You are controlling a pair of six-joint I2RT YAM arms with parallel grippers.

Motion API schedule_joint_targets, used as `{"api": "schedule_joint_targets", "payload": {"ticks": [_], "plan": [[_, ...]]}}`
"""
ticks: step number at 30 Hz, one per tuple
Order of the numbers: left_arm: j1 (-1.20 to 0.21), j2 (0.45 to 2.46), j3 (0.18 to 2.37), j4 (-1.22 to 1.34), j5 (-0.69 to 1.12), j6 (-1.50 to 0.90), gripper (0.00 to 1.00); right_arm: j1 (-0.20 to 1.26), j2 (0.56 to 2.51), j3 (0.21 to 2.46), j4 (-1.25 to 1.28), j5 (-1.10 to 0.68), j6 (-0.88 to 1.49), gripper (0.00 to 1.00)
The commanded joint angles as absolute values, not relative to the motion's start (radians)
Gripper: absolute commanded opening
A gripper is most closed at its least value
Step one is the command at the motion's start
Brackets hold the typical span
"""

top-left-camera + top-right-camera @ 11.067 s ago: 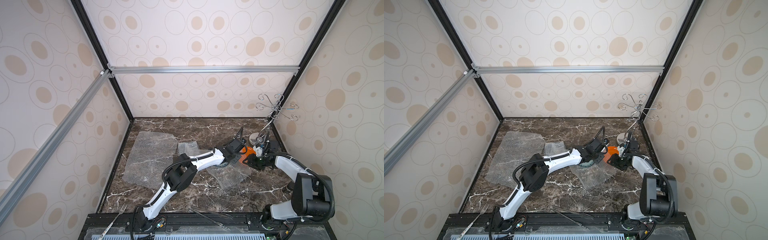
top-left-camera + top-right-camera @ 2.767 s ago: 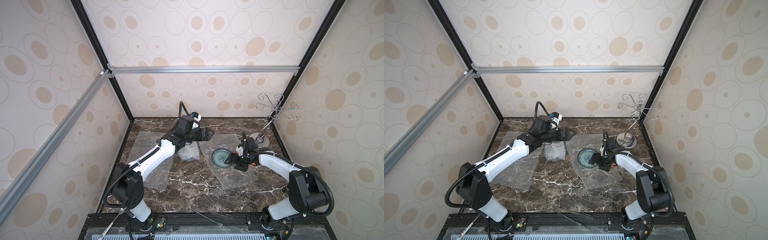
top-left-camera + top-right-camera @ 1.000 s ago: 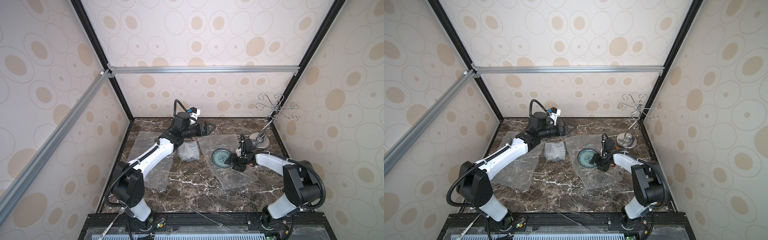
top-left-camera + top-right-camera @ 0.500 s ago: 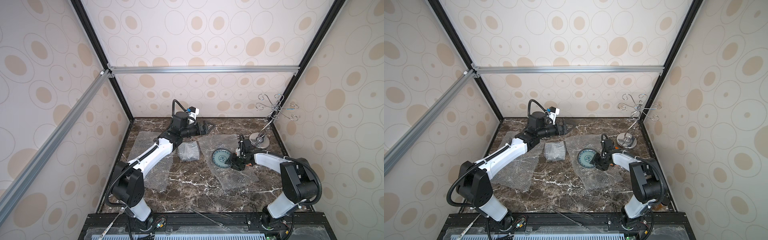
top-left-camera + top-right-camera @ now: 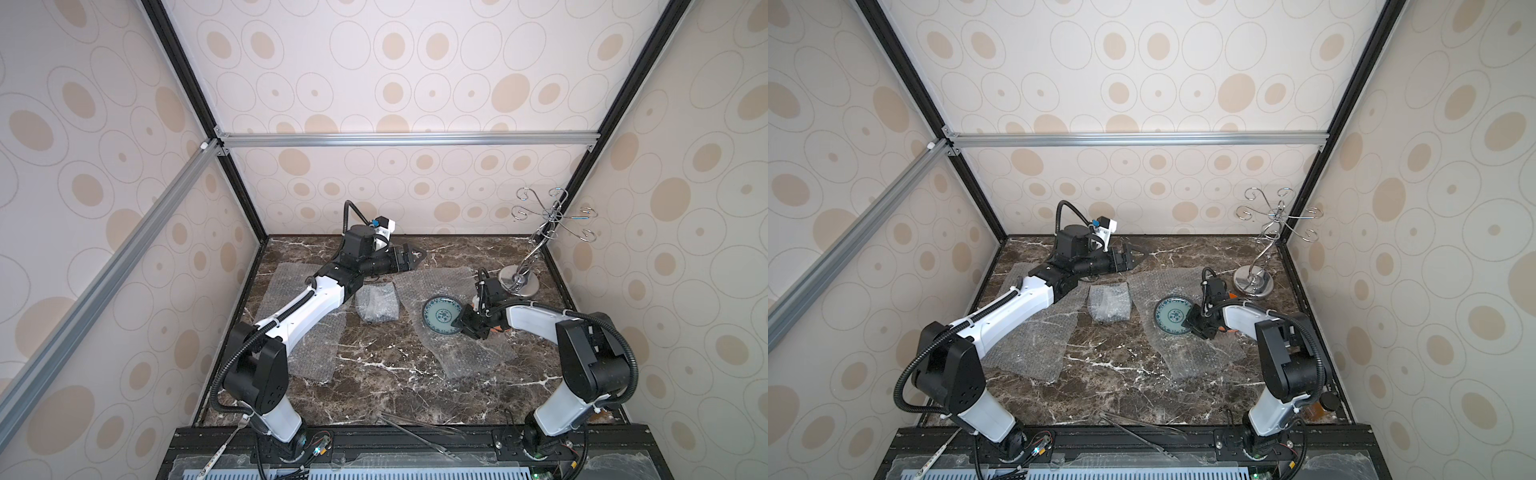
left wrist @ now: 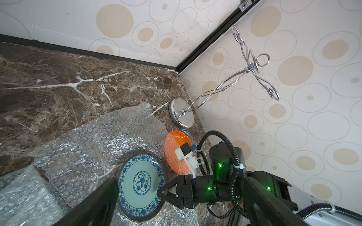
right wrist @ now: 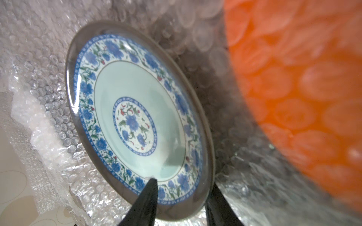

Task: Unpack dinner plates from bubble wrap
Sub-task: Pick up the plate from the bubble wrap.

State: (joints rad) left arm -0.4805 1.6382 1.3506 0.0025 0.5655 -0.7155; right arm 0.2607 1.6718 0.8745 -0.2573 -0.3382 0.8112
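Observation:
A pale plate [image 5: 442, 318] [image 5: 1173, 318] with a blue flower rim lies bare on a spread sheet of bubble wrap [image 5: 457, 357]. My right gripper [image 5: 464, 323] [image 7: 183, 187] straddles its near rim, one finger over the inside and one outside, still apart. An orange plate [image 6: 174, 154] lies just behind that gripper, seen through the wrap's edge. A folded bubble wrap bundle [image 5: 377, 302] with something dark inside sits mid-table. My left gripper [image 5: 415, 257] hangs open and empty near the back wall. Another flat sheet [image 5: 307, 349] lies under the left arm.
A chrome wire stand with a shiny disc base [image 5: 518, 284] occupies the back right corner, close behind the right wrist. Metal tongs [image 5: 415, 432] lie along the front edge. Patterned walls close in the marble table [image 5: 374, 386] on three sides.
The right gripper's jaws have narrowed around the pale plate's rim. The left gripper has drawn well up and back toward the rear wall and stays open. Neither plate has shifted.

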Motion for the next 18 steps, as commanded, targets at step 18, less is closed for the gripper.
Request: {"api": "schedule_joint_targets", "payload": {"ticks": [18], "plan": [[-0.465,1.610,1.290,-0.044,0.480,-0.612,1.00,0.267,1.636,0.830,-0.196,-0.280,0.892,0.14]]}}
